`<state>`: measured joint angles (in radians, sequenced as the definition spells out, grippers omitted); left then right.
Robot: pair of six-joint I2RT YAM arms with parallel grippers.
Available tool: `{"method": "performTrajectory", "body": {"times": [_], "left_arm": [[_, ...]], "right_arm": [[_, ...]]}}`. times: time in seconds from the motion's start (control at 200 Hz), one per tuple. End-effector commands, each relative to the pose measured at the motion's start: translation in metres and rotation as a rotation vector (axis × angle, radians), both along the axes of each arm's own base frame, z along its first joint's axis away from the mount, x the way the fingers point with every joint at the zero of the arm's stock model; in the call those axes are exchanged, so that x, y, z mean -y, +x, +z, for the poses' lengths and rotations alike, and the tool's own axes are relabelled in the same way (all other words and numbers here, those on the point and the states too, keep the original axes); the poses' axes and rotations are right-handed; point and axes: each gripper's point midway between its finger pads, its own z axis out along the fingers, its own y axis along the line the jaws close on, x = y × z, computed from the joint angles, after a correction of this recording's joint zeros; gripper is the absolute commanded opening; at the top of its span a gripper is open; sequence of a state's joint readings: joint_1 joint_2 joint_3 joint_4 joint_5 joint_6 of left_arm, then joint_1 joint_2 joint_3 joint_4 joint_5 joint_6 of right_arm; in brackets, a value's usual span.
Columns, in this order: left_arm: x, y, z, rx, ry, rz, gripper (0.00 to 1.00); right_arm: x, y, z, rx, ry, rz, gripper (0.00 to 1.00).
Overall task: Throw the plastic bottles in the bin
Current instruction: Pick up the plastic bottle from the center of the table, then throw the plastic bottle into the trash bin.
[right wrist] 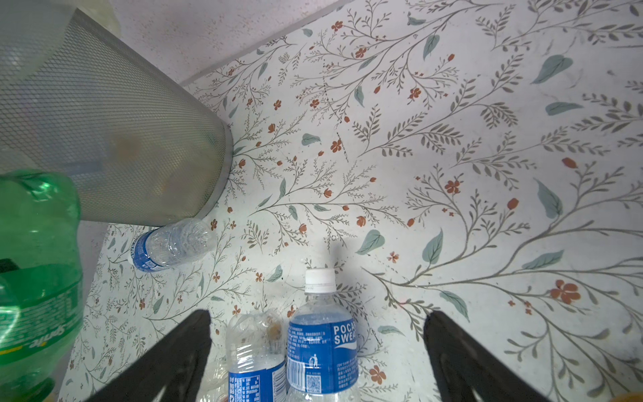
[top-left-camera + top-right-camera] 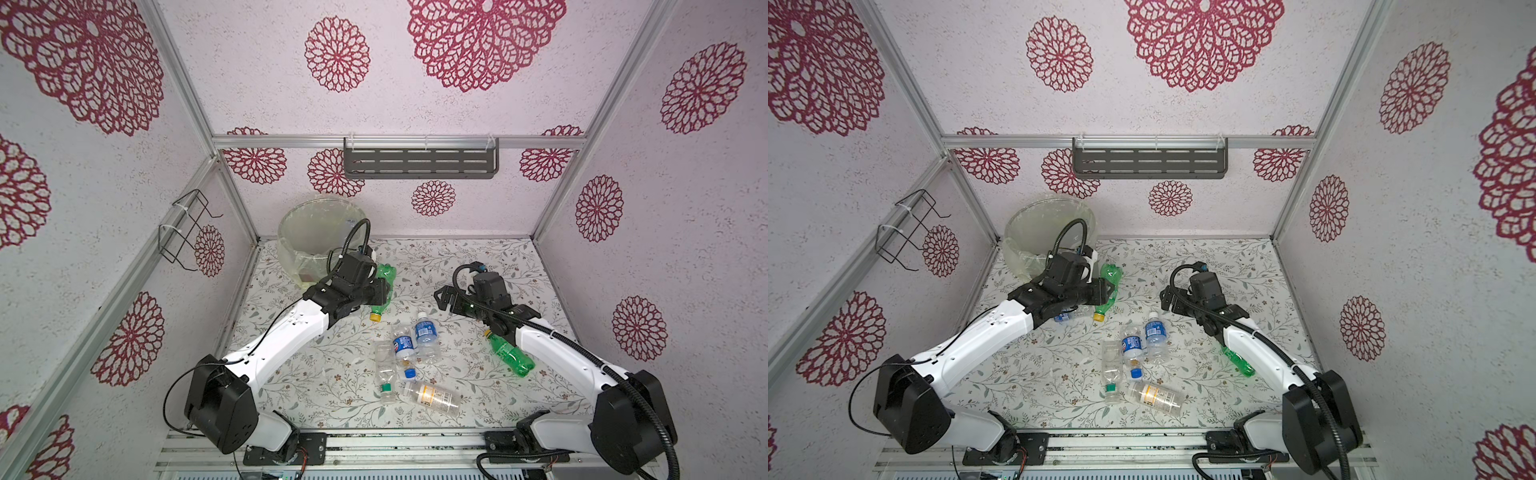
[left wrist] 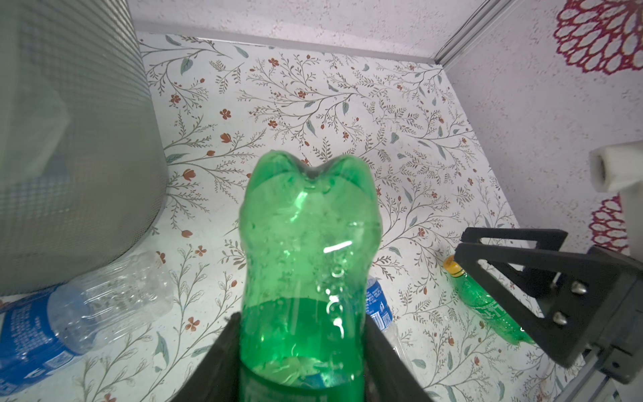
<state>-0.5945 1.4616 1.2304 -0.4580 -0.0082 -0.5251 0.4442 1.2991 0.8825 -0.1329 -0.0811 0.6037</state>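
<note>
My left jaws [image 3: 301, 322] pinch the green bottle [image 3: 306, 226] across its body, and its long axis runs crosswise to them. The bin [image 2: 284, 237] stands just beside these jaws. My right jaws [image 1: 317, 314] are farther from it, spread and holding nothing.

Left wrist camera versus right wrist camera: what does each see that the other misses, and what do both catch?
Left wrist only: the left gripper shut around the held green bottle, a second green bottle showing its body, and a red-flowered wall. Right wrist only: a white cap on a bottle, and the Sprite lettering on the held green bottle. Both: the mesh bin, the blue-labelled bottle lying at its foot, the floral table, and the open right gripper.
</note>
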Motion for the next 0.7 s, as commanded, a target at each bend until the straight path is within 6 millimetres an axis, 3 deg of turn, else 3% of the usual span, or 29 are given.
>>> {"method": "performTrajectory", "body": {"times": [0.0,0.315,0.695], "left_arm": [[0.002,-0.003,0.028,0.060,-0.024,-0.016,0.47],[-0.009,0.000,0.077,0.167,-0.043,0.016,0.46],[-0.026,-0.004,0.111,0.233,-0.043,0.052,0.46]], "right_arm": [[0.006,0.002,0.016,0.044,0.020,-0.033,0.99],[0.007,0.001,0.012,0.032,0.029,-0.041,0.99],[0.010,-0.001,0.013,0.035,0.028,-0.050,0.99]]}}
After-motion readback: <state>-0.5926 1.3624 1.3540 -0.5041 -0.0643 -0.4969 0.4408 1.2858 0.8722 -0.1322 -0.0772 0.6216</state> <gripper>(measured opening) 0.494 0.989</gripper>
